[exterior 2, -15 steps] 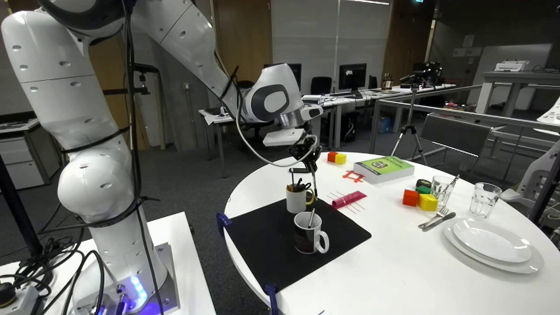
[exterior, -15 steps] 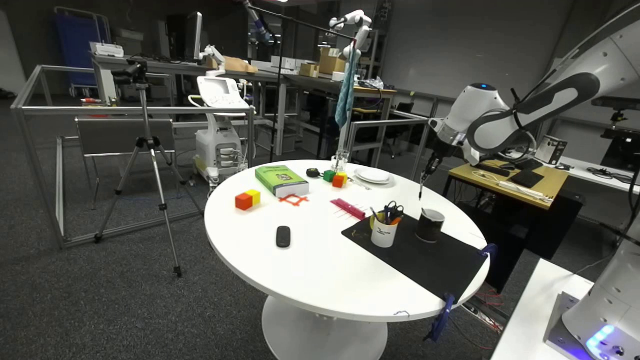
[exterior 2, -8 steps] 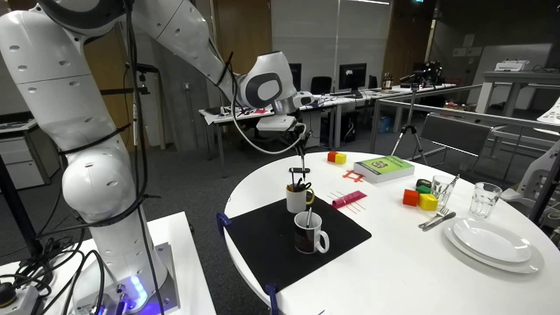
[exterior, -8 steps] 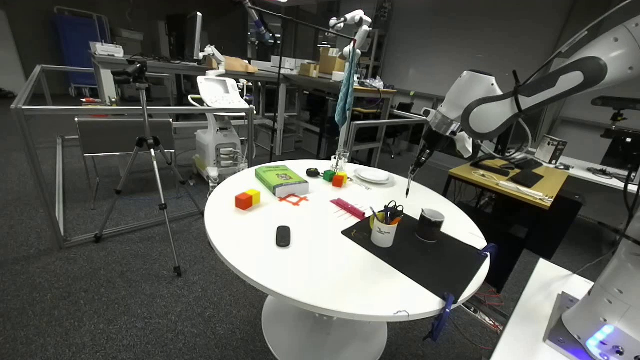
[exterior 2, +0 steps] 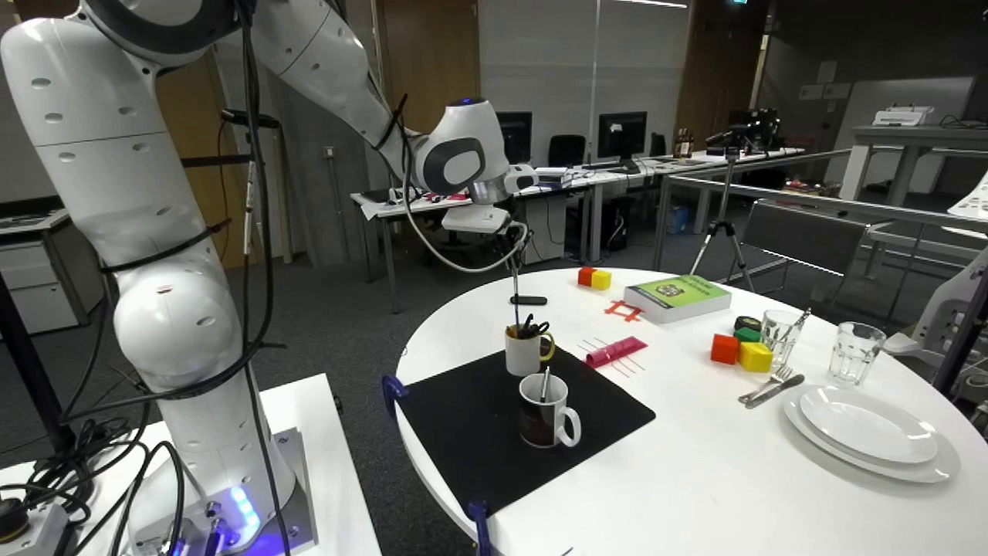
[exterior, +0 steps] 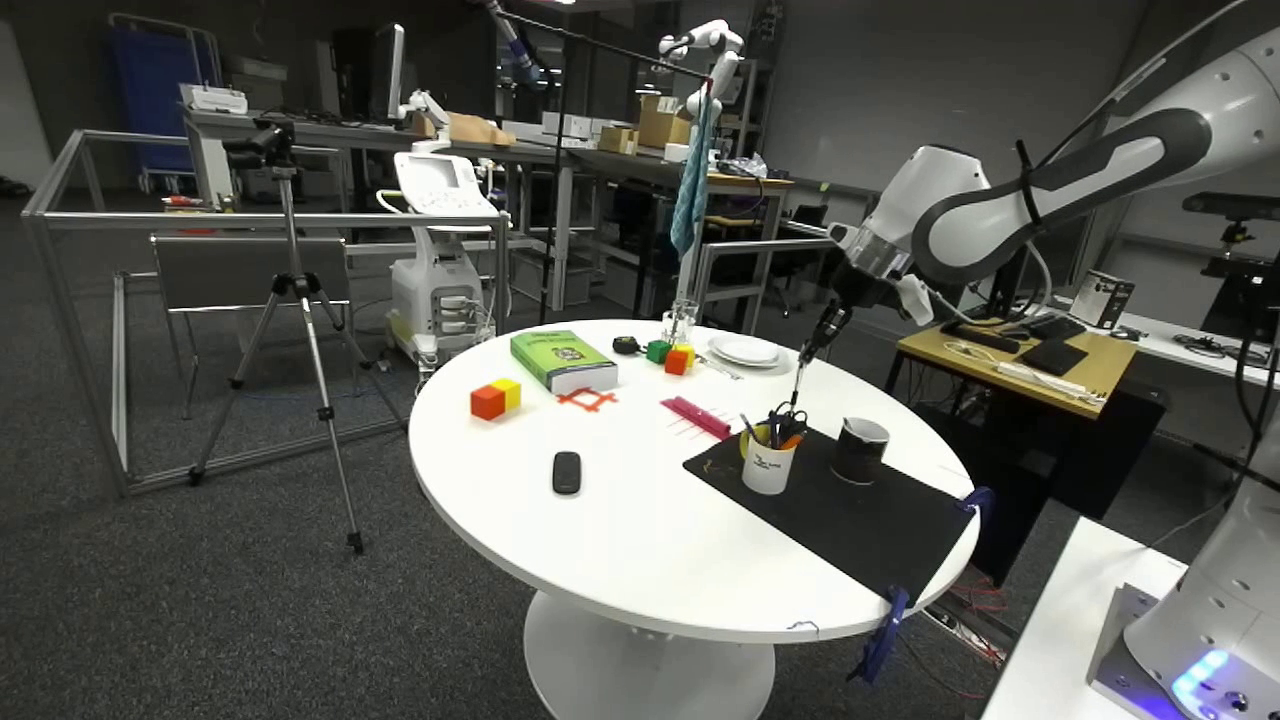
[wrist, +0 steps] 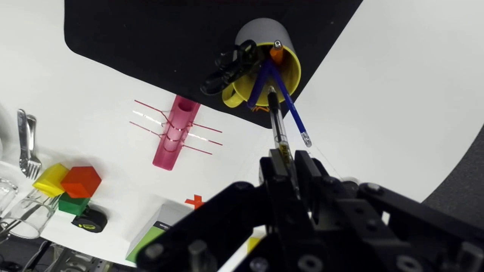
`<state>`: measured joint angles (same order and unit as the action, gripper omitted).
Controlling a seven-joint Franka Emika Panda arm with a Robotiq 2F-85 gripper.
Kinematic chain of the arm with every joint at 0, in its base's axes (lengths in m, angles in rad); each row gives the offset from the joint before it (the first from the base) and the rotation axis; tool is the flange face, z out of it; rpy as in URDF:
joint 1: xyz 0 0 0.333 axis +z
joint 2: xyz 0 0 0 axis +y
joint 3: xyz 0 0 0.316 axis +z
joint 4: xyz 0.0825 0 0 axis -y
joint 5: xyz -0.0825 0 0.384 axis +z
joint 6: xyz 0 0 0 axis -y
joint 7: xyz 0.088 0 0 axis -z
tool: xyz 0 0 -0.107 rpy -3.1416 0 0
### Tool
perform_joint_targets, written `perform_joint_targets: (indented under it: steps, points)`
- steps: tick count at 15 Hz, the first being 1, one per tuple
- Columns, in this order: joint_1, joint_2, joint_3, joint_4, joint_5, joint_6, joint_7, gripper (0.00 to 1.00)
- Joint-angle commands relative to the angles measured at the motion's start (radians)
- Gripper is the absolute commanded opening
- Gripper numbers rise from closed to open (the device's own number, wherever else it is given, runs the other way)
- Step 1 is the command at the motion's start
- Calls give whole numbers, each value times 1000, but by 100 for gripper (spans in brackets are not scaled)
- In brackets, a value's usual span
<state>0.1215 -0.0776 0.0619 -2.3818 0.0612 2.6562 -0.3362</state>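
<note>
While the gripper (wrist: 289,160) hung over the table (exterior: 620,560), its fingers were clenched on a clear pen (wrist: 277,122) that slanted down to the mouth of a white mug (exterior: 768,472), yellow inside; whether the tip was below the rim could not be told.

Surface: round and white, it stood on a single pedestal (exterior: 650,660). At one side lay a black mat (exterior: 850,530), with blue clamps (exterior: 882,640) at the table edge. On the mat stood the white mug, containing scissors (wrist: 233,71) and a blue pencil (wrist: 289,104), and a dark mug (exterior 2: 538,421) with white handle, a second pen (exterior 2: 545,386) leaning in it. Just beside the mat lay a pink tube (exterior 2: 615,352) crossed by thin strands (wrist: 200,150). Farther across were a green book (exterior 2: 679,292) near a red tape outline (wrist: 194,201), a red-and-yellow pair of blocks (exterior: 492,402) and a small black case (exterior: 566,473). Grouped together: a tape measure (wrist: 90,220), red, yellow and green blocks (wrist: 80,181), two drinking glasses (exterior 2: 857,351); near them, a fork (wrist: 34,166), a knife (exterior 2: 781,390) and stacked white plates (exterior 2: 868,425).

Room: the floor was dark grey carpet (exterior: 250,620); a tripod (exterior: 297,285) stood by a metal railing (exterior: 400,219), near a white wheeled machine (exterior: 440,285); a teal cloth (exterior: 692,180) hung from a rod (exterior: 600,45); a wood-topped desk (exterior: 1110,360) stood beyond the table. In an exterior view, black monitors (exterior 2: 622,137) stood on white desks (exterior 2: 599,177).
</note>
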Motion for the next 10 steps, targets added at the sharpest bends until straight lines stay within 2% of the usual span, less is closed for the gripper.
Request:
perform_joint_targets:
  steps: [1,5,7,8,10]
  points:
    - [13,29,3,7,70,78,-92,3]
    - [14,65,11,6,116,127,-167,3]
    - [6,68,14,3,125,113,-202,3]
    - [3,66,18,0,85,98,-139,13]
    - [1,72,19,0,88,98,-152,13]
